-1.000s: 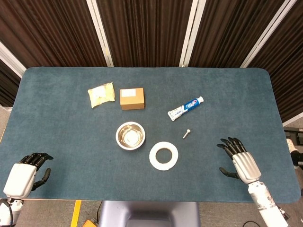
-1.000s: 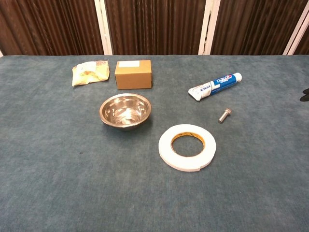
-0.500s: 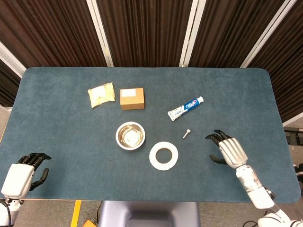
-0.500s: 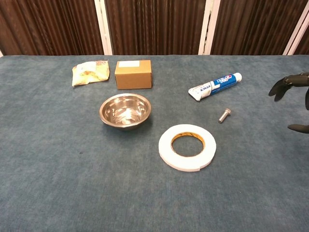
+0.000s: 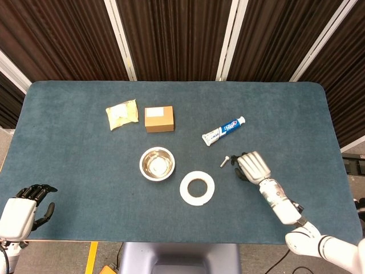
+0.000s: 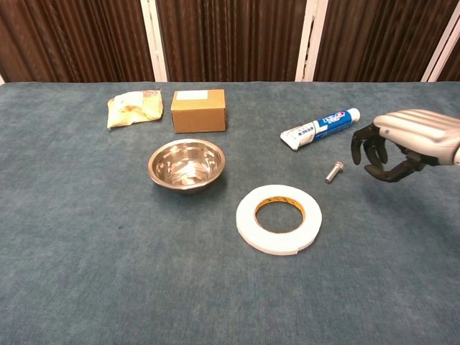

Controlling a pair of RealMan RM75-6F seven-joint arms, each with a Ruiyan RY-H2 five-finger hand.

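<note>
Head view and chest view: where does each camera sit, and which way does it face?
Head view: high above, facing down on the blue felt table; shows the left hand and right hand.
Chest view: low at the near edge, facing across; only the right hand shows.
Shared: small silver bolt, steel bowl.

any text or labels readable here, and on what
Toothpaste tube: blue lettering on white, too blurred to read.
Cardboard box: pale label on top, nothing legible.
Yellow packet: print too small to read.
Tape roll, bowl, bolt: no text seen.
</note>
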